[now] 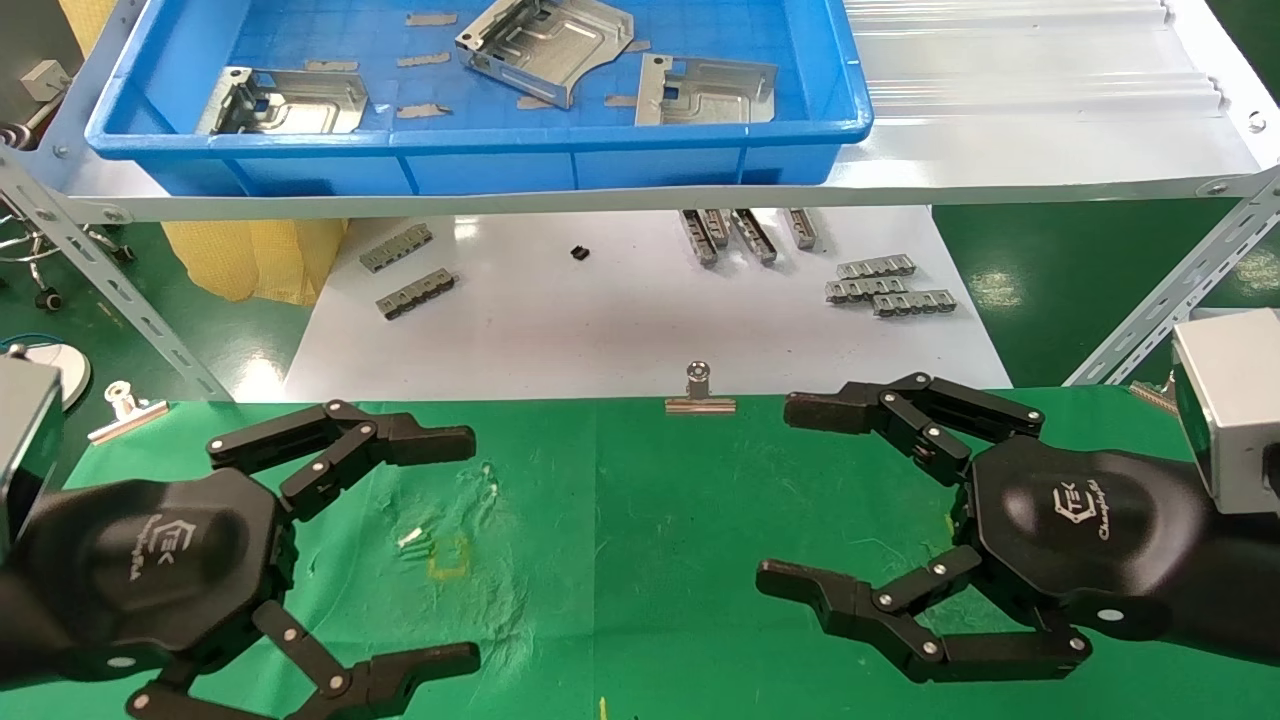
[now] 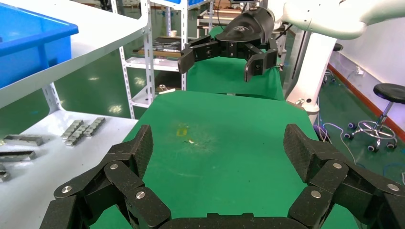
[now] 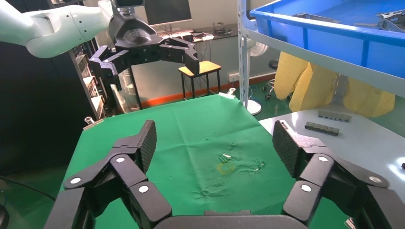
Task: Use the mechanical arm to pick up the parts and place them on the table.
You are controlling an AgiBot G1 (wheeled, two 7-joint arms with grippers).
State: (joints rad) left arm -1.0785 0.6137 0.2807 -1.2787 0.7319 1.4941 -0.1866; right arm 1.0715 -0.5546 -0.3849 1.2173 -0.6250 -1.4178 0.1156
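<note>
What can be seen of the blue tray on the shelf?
The blue tray is a shallow rectangular plastic bin with a rolled rim and ribbed side wall. It sits level on the white shelf, above and behind the green table. Three silvery stamped metal plates lie inside: one at the left, one propped tilted in the middle, one at the right, among small grey strips. Neither tool touches it.
</note>
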